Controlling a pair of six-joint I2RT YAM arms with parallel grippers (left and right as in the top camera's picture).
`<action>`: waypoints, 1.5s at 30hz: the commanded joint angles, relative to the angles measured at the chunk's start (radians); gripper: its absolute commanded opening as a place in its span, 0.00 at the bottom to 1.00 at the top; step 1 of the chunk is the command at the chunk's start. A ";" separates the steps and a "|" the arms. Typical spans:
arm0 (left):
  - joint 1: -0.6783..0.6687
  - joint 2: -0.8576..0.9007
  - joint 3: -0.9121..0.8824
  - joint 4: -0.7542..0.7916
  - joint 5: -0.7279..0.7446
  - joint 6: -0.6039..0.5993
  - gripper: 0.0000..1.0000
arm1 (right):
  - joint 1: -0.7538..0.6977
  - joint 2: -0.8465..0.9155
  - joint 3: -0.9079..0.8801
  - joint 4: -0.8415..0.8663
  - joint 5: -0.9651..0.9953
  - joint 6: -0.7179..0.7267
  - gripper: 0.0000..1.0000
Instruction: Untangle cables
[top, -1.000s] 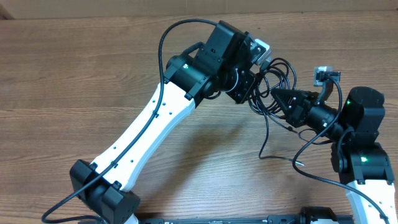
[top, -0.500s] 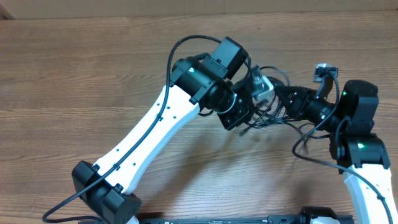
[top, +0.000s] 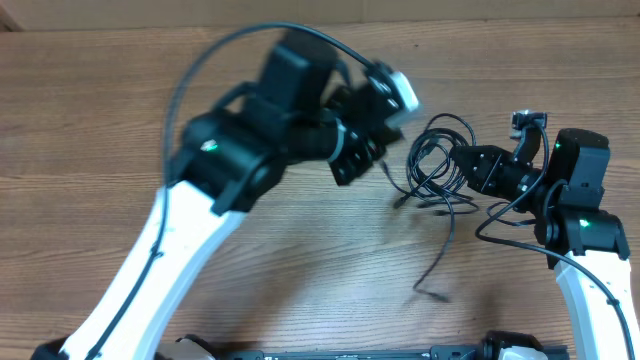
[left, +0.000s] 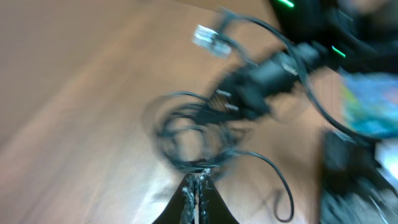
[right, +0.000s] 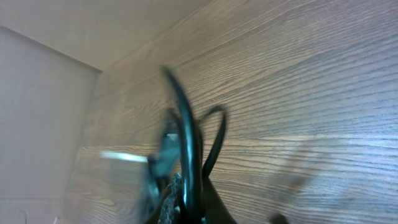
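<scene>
Left gripper (left: 198, 188): fingers together, holding nothing; view blurred.
Cables (top: 432, 195): tangled loops held up above the table (top: 90, 120) between both grippers, with one loose tail trailing toward the near edge.
Right gripper (top: 463, 165): clamped on the tangle's right side.

I count two claws: my left claw (left: 198, 190) and my right claw (top: 456, 166). One wooden counter (top: 100, 120). One tangle of thin black cables (top: 435, 165) at three o'clock; how many cords are in it, I cannot tell. More than two loose ends.
</scene>
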 joint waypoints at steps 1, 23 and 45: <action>0.018 -0.023 0.010 0.014 -0.264 -0.223 0.04 | -0.008 -0.004 0.003 0.008 -0.014 -0.029 0.04; -0.027 0.148 0.010 -0.087 0.042 -0.235 0.52 | -0.008 -0.004 0.003 0.184 -0.246 0.010 0.04; -0.051 0.222 0.010 -0.040 -0.143 -0.340 0.58 | -0.008 -0.012 0.003 0.310 -0.328 0.111 0.04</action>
